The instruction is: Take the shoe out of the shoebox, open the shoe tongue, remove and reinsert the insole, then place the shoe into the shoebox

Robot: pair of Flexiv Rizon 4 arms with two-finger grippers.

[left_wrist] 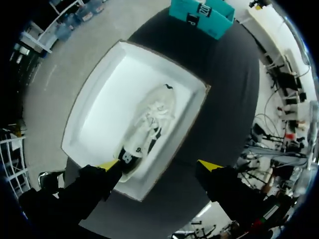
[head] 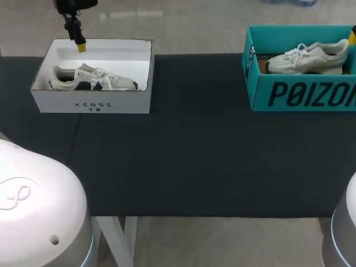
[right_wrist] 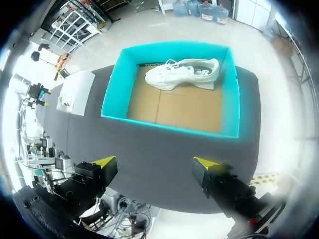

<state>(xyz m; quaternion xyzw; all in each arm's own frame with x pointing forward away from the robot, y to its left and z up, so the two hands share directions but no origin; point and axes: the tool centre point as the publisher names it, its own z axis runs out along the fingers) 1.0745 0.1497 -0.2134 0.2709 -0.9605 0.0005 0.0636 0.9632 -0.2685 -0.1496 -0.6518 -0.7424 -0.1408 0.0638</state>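
A white-and-dark sneaker (head: pixel 92 79) stands on its sole in the white shoebox (head: pixel 92 101) at the table's back left. My left gripper (head: pixel 80 44) hangs above that box's rear wall. In the left wrist view the gripper (left_wrist: pixel 158 165) stands open high over the sneaker (left_wrist: pixel 147 134), its heel end near one fingertip (left_wrist: pixel 108 165). A white sneaker (head: pixel 308 58) lies in the teal shoebox (head: pixel 303 94) at the back right. My right gripper (right_wrist: pixel 155 163) is open well above the teal shoebox (right_wrist: pixel 169 130), with its sneaker (right_wrist: pixel 182 73) ahead against the far wall. Only a yellow tip (head: pixel 352 34) of it shows in the head view.
The dark table cloth (head: pixel 194 156) spreads between the two boxes and toward the front edge. The teal shoebox (left_wrist: pixel 202 15) appears far ahead in the left wrist view. The white shoebox (right_wrist: pixel 74 93) lies off to the side in the right wrist view.
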